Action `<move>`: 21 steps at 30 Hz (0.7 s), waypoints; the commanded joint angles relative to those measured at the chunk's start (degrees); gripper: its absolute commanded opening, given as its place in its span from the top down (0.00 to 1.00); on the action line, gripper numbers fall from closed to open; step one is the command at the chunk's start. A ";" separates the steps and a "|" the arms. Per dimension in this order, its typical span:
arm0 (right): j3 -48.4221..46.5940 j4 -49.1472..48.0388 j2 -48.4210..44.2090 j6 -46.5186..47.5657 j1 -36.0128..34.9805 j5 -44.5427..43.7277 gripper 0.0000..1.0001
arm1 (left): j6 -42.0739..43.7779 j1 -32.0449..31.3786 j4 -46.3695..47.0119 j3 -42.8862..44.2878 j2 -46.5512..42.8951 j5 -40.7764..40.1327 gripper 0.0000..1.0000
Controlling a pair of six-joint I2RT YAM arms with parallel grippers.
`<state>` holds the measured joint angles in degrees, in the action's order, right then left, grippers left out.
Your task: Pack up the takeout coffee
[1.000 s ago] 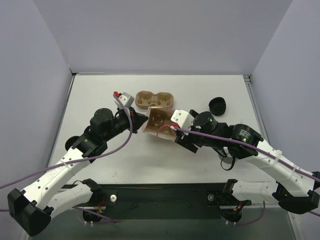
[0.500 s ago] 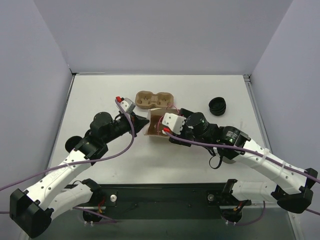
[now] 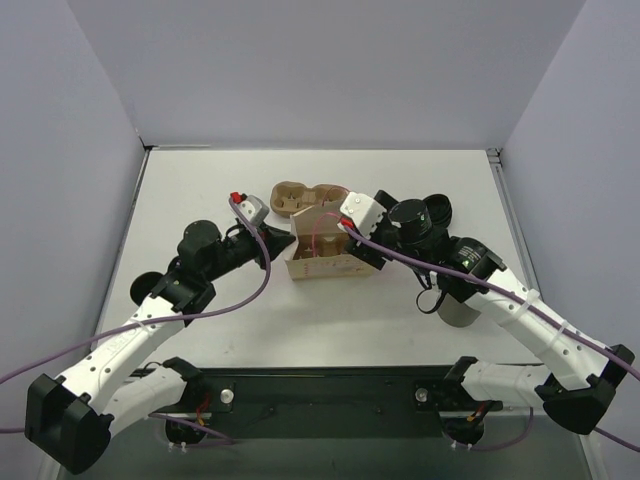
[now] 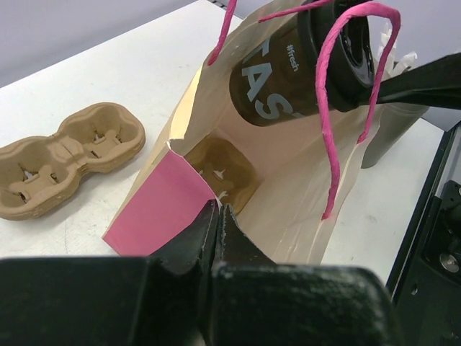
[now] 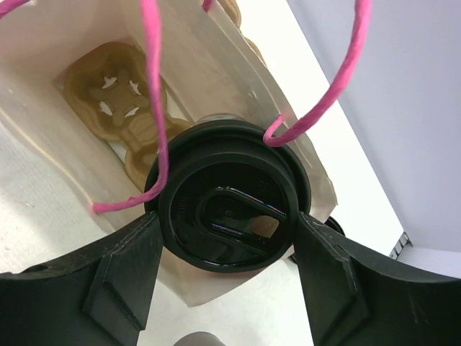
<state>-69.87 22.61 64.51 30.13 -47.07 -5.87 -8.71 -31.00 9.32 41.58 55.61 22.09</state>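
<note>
Wrist and top views show a pulp tray (image 5: 115,101) inside the paper bag (image 4: 288,209). The left gripper (image 4: 216,216) pinches the bag's rim. The right gripper (image 5: 227,213) clamps a lidded coffee cup (image 4: 288,72) at its mouth, pink handles (image 5: 153,72) crossing. 1 spare tray (image 3: 305,196) lies behind.

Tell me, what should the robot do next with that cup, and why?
Probably ease the right gripper deeper into the paper bag, toward the pulp tray at its bottom. That gripper is shut on the lidded coffee cup at the bag's mouth, the tray's visible well looks empty, and the left gripper pinches the bag's edge, holding it open.
</note>
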 commanded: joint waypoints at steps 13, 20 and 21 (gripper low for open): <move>-0.45 -4.16 1.76 -0.34 2.60 5.43 0.56 | 2.47 0.33 6.76 1.48 -0.24 1.74 1.00; 3.68 -3.98 -1.14 9.15 -3.72 3.15 0.57 | 3.60 0.33 11.68 1.13 1.43 -0.81 1.00; 4.03 -3.89 -1.32 10.20 -5.12 2.80 0.57 | 4.05 0.33 12.03 1.22 1.43 -1.34 1.00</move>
<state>-67.55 19.94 65.65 34.39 -48.36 -2.24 -6.68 -31.00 14.17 41.58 56.84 22.79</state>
